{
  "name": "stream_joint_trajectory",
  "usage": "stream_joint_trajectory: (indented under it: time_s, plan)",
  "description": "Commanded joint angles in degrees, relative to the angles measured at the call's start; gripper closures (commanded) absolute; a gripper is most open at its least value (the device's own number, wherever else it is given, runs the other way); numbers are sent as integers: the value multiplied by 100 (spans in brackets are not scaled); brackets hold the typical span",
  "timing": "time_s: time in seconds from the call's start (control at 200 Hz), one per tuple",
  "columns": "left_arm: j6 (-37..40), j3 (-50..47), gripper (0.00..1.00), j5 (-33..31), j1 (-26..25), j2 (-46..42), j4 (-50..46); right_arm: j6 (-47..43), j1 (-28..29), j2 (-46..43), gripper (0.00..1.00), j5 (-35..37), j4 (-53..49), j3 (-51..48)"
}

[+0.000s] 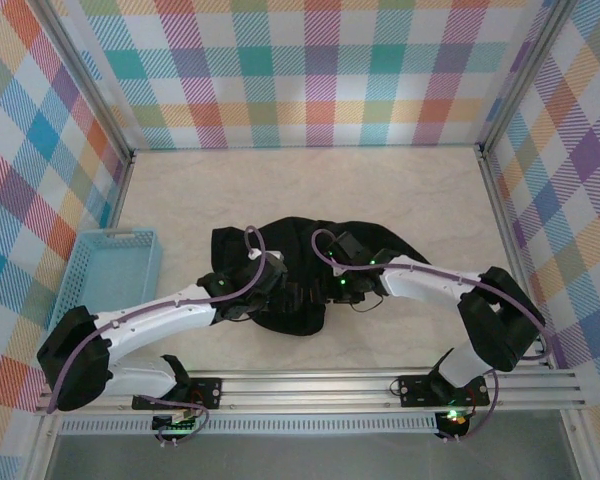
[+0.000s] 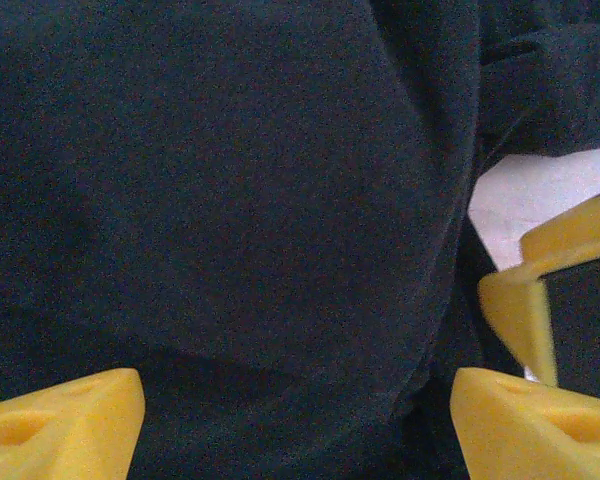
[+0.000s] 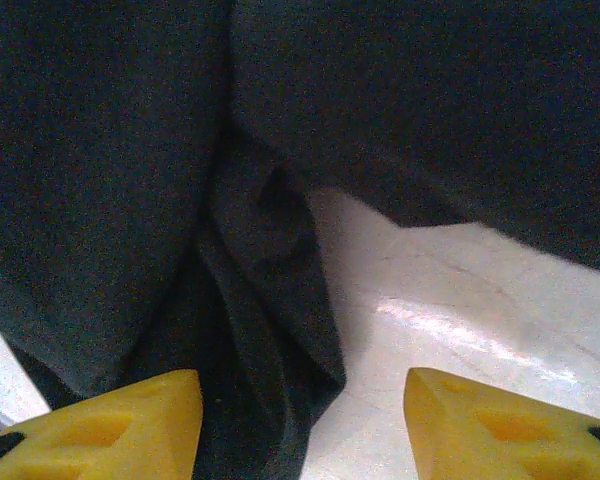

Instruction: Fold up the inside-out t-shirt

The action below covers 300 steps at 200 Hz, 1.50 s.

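While my left gripper (image 2: pixel 298 425) and right gripper (image 3: pixel 302 420) hang parted over the t-shirt (image 1: pixel 290 235), overhead I see a blue basket (image 1: pixel 120 236) at nine o'clock.

You get the top view from high above the t-shirt (image 1: pixel 298 238), looking steeply down from its near side. Both wrist views sit very close over that t-shirt, facing its fabric, which all three views share.

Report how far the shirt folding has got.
Done: nothing neat yet; the t-shirt lies in a rumpled heap on the table. In hand: left pincer and right pincer stand open just over the cloth, pinching nothing. Left: spreading it flat and every fold.
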Motion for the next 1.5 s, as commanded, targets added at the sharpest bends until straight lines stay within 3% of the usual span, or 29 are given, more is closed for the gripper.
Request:
stream_joint_trajectory:
  time_s: [0.0,0.08,0.2,0.265,0.485,0.575,0.695,0.785,0.91,0.975,1.165,1.315,1.39,1.495]
  plan:
    - [-30,-85,20,-87,-107,64,375,187,57,201,51,-331,479,-3]
    - [40,-7,20,-119,-210,186,350,200,56,186,63,-247,548,-33]
    - [68,149,20,-172,-337,438,326,227,56,-152,93,202,465,-151]
    - [70,263,20,-196,-394,604,334,261,58,-468,100,399,567,-370]
    - [67,767,20,-411,-448,1236,334,513,61,-1200,100,574,782,-952]
    - [37,990,25,-566,-448,1514,186,576,118,-1380,100,609,821,-1086]
    - [16,1230,38,-760,-448,1805,-78,622,243,-1648,100,951,593,-1141]
    - [-46,1205,54,-920,-415,1840,-195,665,267,-1824,100,1256,323,-1155]
    - [-214,897,83,-1124,-344,1514,-140,820,267,-1989,100,1639,15,-1242]
    - [-320,552,92,-1203,-309,1144,38,1001,267,-2043,100,1908,-214,-1308]
    - [-622,-750,97,-1092,-264,-178,916,1435,257,-1967,100,2105,-349,-1741]
    - [-380,-1137,100,-331,-271,-237,1360,662,284,-1564,100,1894,-435,-1433]
    - [-308,-1146,100,-301,-344,-193,1370,295,345,-1612,89,2049,-787,-1134]
    - [-243,-1274,99,-228,-360,-283,1561,-128,439,-1918,61,2106,-984,-811]
